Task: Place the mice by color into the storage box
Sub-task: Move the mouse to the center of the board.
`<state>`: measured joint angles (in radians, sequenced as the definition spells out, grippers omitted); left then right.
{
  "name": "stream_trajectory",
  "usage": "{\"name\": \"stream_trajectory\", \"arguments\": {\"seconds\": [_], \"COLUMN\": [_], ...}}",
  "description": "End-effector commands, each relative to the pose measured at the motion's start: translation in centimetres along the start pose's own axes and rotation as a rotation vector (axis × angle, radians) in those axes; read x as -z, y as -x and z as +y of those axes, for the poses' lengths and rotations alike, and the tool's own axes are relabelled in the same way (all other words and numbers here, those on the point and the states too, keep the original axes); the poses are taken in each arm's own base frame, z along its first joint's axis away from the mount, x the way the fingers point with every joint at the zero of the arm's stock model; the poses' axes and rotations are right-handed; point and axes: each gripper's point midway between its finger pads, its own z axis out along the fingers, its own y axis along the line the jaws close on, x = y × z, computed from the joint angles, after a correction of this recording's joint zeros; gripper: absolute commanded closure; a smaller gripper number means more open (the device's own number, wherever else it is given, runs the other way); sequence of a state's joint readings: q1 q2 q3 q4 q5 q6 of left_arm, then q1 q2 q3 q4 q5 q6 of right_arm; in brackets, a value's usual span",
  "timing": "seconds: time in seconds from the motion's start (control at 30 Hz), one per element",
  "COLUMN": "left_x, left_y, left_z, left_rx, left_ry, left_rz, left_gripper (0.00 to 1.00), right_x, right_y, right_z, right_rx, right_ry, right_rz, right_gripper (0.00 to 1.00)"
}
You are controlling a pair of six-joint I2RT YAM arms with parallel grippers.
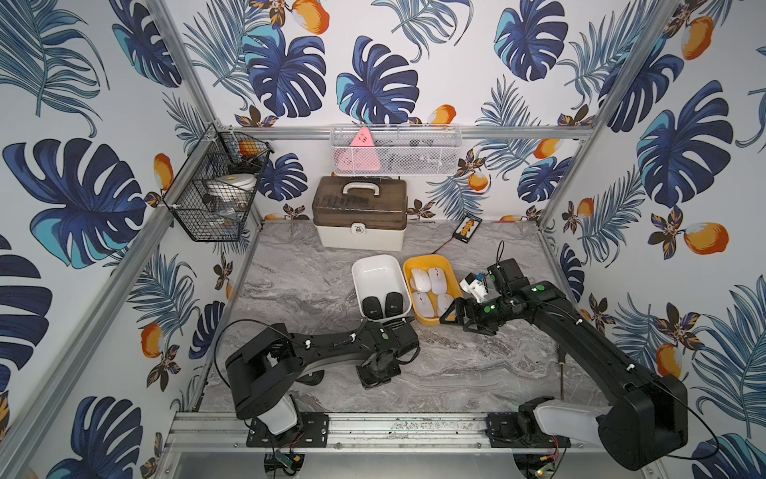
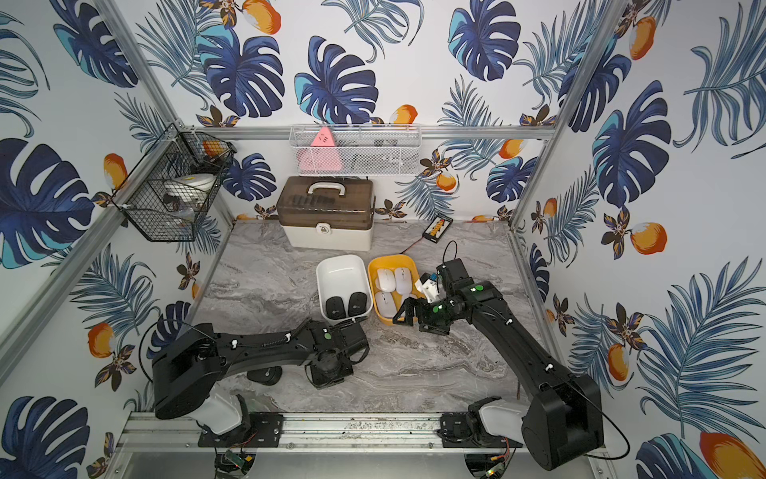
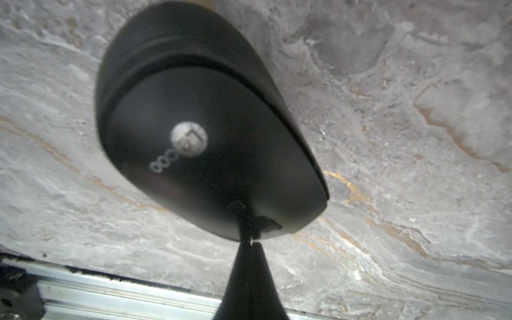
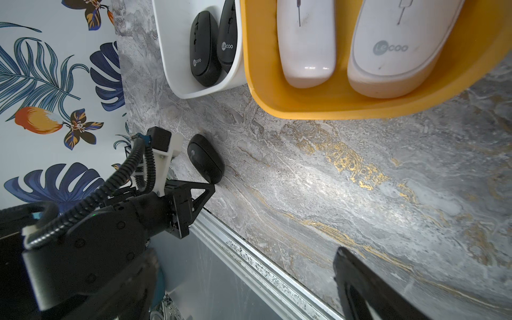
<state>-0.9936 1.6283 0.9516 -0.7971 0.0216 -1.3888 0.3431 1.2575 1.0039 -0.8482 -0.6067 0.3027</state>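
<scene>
Tally: four white mice (image 1: 429, 290) in yellow bin (image 1: 449, 265) | two black mice (image 1: 383, 306) in white bin (image 1: 375, 265) | your two loose black mice lie on table (image 1: 476, 365) | left gripper (image 3: 250, 243) closed, right gripper (image 1: 449, 312) spread.

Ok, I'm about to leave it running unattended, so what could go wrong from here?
1. The left end effector is shut, with its tips at the edge of a black mouse rather than around it. It could shove the mouse toward the front rail instead of gripping it.
2. The open right end effector hangs right by the yellow bin. A swing might knock it.
</scene>
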Motion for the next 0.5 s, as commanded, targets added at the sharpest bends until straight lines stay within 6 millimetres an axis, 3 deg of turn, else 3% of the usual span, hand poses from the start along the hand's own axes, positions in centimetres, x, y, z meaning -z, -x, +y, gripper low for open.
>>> {"name": "stream_trajectory", "arguments": {"seconds": [0.0,0.13,0.23,0.47], "left_x": [-0.1,0.6,2.2,5.5], "left_y": [0.9,2.0,3.1,6.2], "left_z": [-0.2,-1.5,-2.3,-2.3], "left_rx": [-0.04,-0.097,-0.116,-0.161], "left_ry": [0.037,0.062,0.06,0.057], "left_rz": [-0.042,-0.088,-0.142,-0.249], "left_gripper": [0.95,0.95,0.95,0.95], "right_x": [0.1,0.3,0.4,0.5], "right_y": [-0.3,-0.2,-0.3,-0.5], "right_z": [-0.2,-0.1,-0.1,-0.1], "right_rx": [-0.001,0.004,0.007,0.006], "right_ry": [-0.015,-0.014,-0.017,-0.015], "right_rz": [0.007,0.004,0.005,0.001], "right_gripper": [0.0,0.0,0.0,0.0]}}
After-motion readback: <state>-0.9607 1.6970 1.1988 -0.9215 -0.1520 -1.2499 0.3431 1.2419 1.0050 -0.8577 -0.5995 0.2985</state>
